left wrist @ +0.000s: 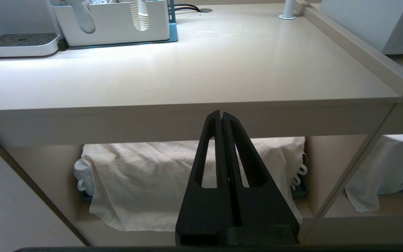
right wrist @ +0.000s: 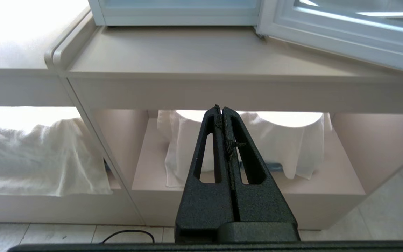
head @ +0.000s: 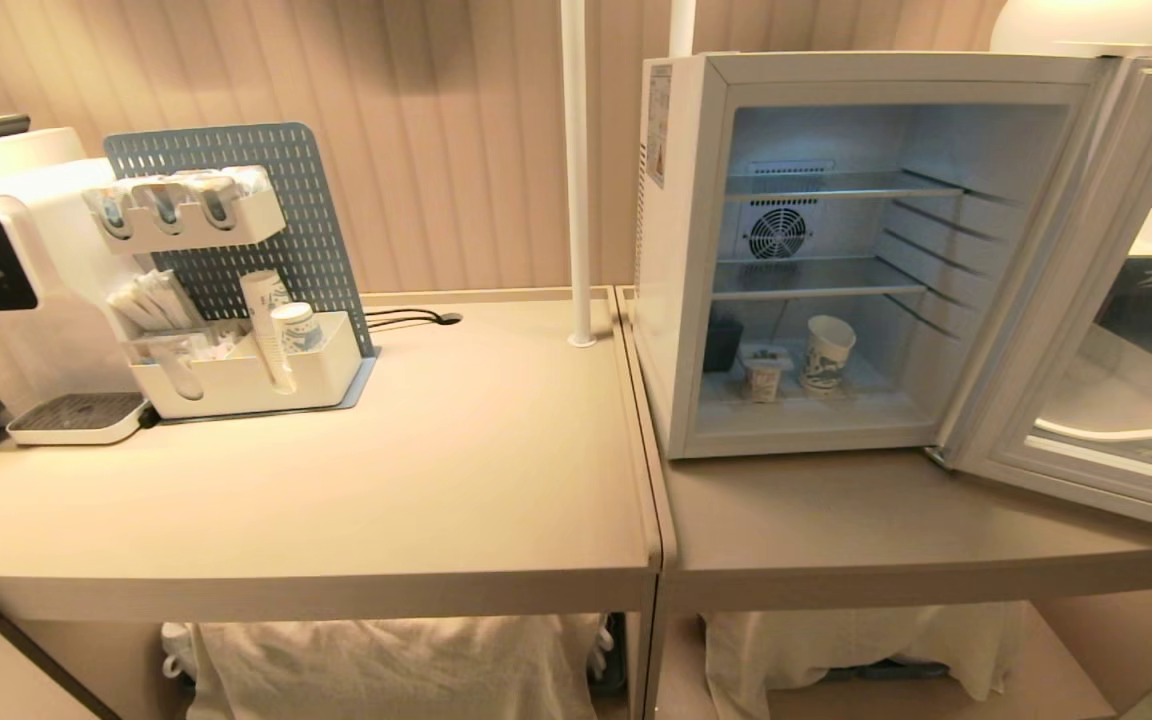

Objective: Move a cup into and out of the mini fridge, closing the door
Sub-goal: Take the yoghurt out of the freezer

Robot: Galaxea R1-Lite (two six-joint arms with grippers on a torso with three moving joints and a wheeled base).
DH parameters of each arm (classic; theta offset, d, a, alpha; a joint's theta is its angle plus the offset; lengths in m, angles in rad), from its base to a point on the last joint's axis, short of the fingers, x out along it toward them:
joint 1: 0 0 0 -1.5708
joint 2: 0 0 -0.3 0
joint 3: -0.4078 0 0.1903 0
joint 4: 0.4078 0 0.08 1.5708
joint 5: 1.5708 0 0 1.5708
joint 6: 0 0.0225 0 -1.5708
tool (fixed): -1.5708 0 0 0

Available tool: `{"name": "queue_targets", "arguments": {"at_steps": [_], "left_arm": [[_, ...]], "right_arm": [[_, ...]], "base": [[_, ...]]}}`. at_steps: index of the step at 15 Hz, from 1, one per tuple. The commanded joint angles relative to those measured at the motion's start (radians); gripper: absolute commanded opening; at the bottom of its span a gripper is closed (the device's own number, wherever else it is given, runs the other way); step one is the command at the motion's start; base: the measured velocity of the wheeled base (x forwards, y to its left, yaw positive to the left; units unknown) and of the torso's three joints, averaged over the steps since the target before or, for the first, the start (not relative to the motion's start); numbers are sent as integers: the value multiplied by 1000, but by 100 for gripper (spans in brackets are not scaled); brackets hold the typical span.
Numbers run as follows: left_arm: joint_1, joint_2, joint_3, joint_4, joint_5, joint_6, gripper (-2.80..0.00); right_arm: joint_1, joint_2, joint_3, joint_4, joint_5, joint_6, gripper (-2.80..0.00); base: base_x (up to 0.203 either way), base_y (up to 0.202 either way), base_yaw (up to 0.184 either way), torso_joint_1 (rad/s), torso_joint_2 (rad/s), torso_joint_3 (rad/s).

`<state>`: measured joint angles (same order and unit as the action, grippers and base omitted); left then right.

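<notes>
Fridge as the landmark: the mini fridge (head: pixel 681 250) stands on the right-hand table (head: pixel 886 530), its front open. Well to the left of the fridge, at the far edge of the left-hand table (head: pixel 436 470), sits a white water dispenser (head: pixel 6 300) with a dark display, and just right of it a blue pegboard organiser (head: pixel 266 250) holding a stack of paper cups (head: pixel 266 330). Between the organiser and the fridge a white pole (head: pixel 576 170) rises from the tabletop. Inside the fridge, on its floor beneath the two wire shelves, a small pot with a foil lid (head: pixel 764 375) stands toward the left, and the cup (head: pixel 828 355) stands upright just to its right, near the middle of the floor. To the fridge's right the door (head: pixel 1096 300) is swung wide open on its hinge. Below the tables' front edges, the left gripper (left wrist: pixel 221 115) hangs with its fingers pressed together on nothing, and the right gripper (right wrist: pixel 221 109) below the fridge's table likewise has its fingers pressed together and empty, white cloths (right wrist: pixel 236 140) draped on the lower shelves behind them
</notes>
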<state>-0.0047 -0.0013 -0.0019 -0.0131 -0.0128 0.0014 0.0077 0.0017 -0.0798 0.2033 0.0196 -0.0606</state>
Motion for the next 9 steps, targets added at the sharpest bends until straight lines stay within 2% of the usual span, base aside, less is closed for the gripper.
{"name": "queue_targets", "arguments": {"at_steps": [1,3,6,8,9], "left_arm": [[0,0,0,-1,-1,0,-280],[-1,0,0,-5,0,-1,-280],[0,0,0,-5,0,-1,-280],[0,0,0,-5,0,-1,-280],[0,0,0,-5,0,-1,-280]], "right_arm": [[0,0,0,1,0,-1,-280],[0,0,0,2,0,-1,-280],[0,-2,3,-7,2,9,-280],[0,16,-90,-39,3,17,-280],[-1,61,-201,-35,1,22,-280]], "base": [[167,0,3,2,-12,7],[137,0,0,9,10,-6],[0,0,0,0,0,0],[0,0,0,0,0,0],[0,0,0,0,0,0]]}}
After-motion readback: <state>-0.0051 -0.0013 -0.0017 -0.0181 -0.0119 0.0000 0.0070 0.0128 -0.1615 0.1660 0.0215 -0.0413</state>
